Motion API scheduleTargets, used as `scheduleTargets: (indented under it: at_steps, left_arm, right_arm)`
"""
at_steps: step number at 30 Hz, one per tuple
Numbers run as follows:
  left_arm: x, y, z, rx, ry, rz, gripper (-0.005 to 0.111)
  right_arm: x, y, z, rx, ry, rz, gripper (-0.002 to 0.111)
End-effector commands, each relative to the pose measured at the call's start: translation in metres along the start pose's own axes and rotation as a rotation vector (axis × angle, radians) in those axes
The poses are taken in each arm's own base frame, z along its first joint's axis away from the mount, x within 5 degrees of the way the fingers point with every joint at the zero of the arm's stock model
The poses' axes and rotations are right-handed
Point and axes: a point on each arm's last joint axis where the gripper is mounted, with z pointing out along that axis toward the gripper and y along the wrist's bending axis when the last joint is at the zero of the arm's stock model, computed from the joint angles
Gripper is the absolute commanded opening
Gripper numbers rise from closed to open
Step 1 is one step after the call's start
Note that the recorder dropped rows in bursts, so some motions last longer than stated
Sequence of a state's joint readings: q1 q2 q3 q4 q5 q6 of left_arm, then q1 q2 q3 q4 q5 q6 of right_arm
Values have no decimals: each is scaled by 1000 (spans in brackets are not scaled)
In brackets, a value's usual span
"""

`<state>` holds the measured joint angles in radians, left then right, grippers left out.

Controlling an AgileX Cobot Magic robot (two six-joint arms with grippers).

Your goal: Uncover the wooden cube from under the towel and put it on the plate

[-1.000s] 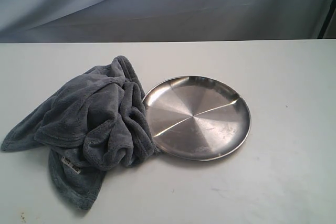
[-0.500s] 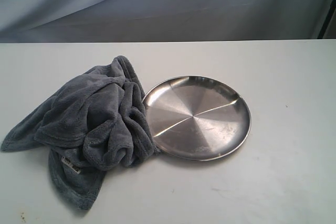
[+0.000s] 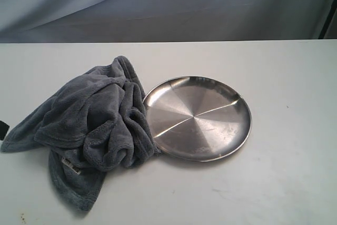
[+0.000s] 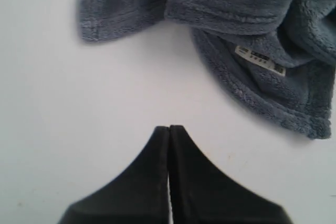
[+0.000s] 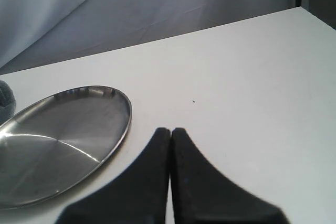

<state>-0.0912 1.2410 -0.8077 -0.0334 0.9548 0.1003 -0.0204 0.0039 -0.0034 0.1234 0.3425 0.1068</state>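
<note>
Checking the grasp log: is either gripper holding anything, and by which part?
Nothing is held: the left gripper and right gripper are both shut on nothing.

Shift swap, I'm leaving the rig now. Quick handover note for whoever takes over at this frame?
Left gripper: shut, empty, over bare table near the towel edge with the label.
Right gripper: shut, empty, over the table beside the plate.
Towel: bunched in a heap left of the plate, against its rim.
Wooden cube: not visible in any view, presumably under the heap.
Plate: holds nothing.
Done: nothing yet.
Left to do: open a gripper, pull the towel off, find and grasp the cube, set it on the plate.
</note>
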Motion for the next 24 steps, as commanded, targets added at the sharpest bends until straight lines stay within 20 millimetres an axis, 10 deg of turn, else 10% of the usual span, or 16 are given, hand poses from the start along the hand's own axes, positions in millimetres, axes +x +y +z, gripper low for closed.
scheduleTargets:
  at_steps: [1, 12, 24]
  left_arm:
    - [-9, -32, 21, 66, 71, 148, 0]
    - [1, -95, 57, 98, 251, 331, 0]
    - [-31, -119, 19, 156, 199, 356, 0]
  right_arm:
    - [1, -1, 0, 8, -4, -14, 0]
    - [1, -1, 0, 8, -4, -14, 0]
    - [1, -1, 0, 8, -4, -14, 0]
